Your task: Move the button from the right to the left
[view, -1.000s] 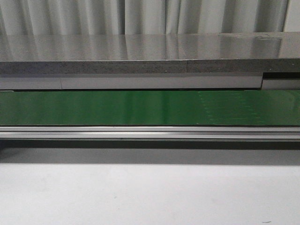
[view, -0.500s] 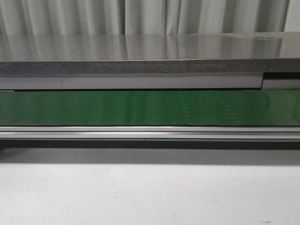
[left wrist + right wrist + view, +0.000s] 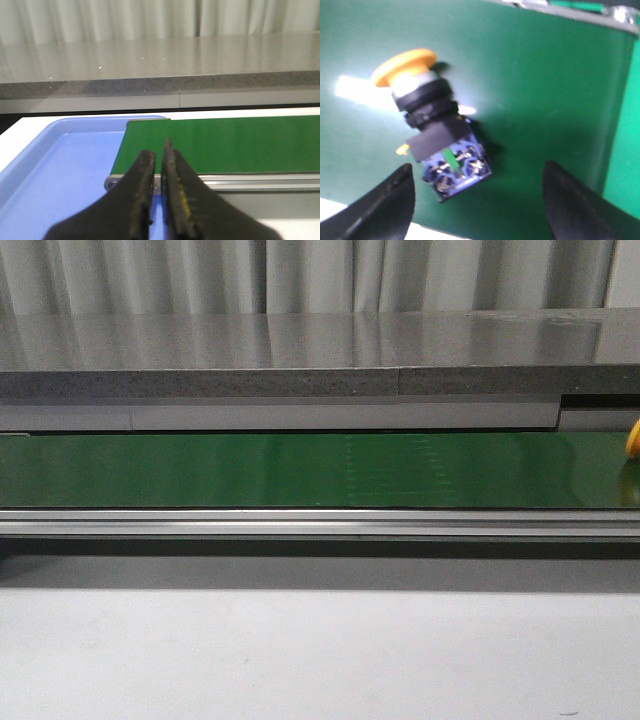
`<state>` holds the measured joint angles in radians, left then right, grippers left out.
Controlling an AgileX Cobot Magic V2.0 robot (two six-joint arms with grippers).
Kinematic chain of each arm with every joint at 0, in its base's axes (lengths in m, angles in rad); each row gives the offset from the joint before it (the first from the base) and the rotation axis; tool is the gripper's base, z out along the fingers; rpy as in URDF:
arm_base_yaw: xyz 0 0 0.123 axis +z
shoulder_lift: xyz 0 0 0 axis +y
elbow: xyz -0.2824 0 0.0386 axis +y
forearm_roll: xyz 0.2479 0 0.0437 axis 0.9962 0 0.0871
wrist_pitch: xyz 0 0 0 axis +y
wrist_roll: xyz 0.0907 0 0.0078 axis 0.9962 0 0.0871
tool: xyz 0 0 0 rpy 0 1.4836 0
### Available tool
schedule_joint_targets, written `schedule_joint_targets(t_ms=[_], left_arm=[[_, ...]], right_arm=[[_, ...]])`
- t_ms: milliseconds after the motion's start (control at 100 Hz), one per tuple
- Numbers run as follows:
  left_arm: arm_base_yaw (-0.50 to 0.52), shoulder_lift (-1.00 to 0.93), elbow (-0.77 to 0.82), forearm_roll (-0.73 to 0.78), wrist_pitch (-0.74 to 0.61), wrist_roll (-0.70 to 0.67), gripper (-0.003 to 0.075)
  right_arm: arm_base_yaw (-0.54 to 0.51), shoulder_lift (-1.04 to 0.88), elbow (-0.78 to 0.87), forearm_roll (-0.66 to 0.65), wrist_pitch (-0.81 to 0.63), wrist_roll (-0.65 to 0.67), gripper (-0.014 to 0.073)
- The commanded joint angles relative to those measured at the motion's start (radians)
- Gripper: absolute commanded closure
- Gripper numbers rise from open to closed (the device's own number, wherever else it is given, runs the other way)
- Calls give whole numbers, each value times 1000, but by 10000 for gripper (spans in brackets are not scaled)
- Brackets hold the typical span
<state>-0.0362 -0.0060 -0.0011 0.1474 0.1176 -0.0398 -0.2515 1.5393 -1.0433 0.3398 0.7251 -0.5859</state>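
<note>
The button [image 3: 432, 140] lies on its side on the green conveyor belt [image 3: 540, 85]: yellow-orange mushroom cap, black body, blue terminal end with a green mark. My right gripper [image 3: 480, 200] hangs over it, open, its fingers wide apart, and the button's terminal end lies close to one finger. In the front view only the edge of the yellow cap [image 3: 633, 440] shows, at the belt's far right. My left gripper [image 3: 159, 147] is shut with nothing in it, above the belt's left end. Neither gripper shows in the front view.
A blue tray [image 3: 60, 165] sits under and beside the belt's left end. An aluminium rail [image 3: 300, 522] runs along the belt's front, with a white tabletop [image 3: 300, 650] below it. A grey stone counter [image 3: 300, 350] and curtains stand behind.
The button's yellow cap has come into the front view at the right edge. A faint pattern on the belt has shifted leftward.
</note>
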Motion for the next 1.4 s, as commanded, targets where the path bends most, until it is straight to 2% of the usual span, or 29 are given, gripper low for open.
schedule_joint_targets(t_ms=[0, 190, 340, 520, 780, 1000, 1130, 1220, 1390], left_arm=[[-9, -34, 39, -3, -80, -8, 715], [-9, -34, 39, -3, -80, -8, 715], [-9, -34, 39, -3, -80, -8, 715], [-9, -34, 39, -3, -80, -8, 715], [-9, -34, 39, -3, -80, -8, 715], [-9, -34, 39, -3, -80, -8, 715], [-9, -34, 39, -3, -80, -8, 715], [-9, -34, 39, -3, -80, -8, 715], [-9, -34, 39, -3, -80, -8, 715]], right_arm=[[25, -78, -25, 37, -40, -26, 90], [50, -188, -12, 70, -97, -26, 97], [50, -335, 57, 98, -221, -26, 97], [50, -550, 204, 114, -377, -26, 97], [71, -900, 457, 113, -525, -60, 97], [139, -1150, 635, 116, -502, -59, 97], [143, -1247, 694, 148, -462, -59, 100], [143, -1293, 707, 166, -479, -59, 155], [143, -1309, 707, 166, -451, -59, 379]])
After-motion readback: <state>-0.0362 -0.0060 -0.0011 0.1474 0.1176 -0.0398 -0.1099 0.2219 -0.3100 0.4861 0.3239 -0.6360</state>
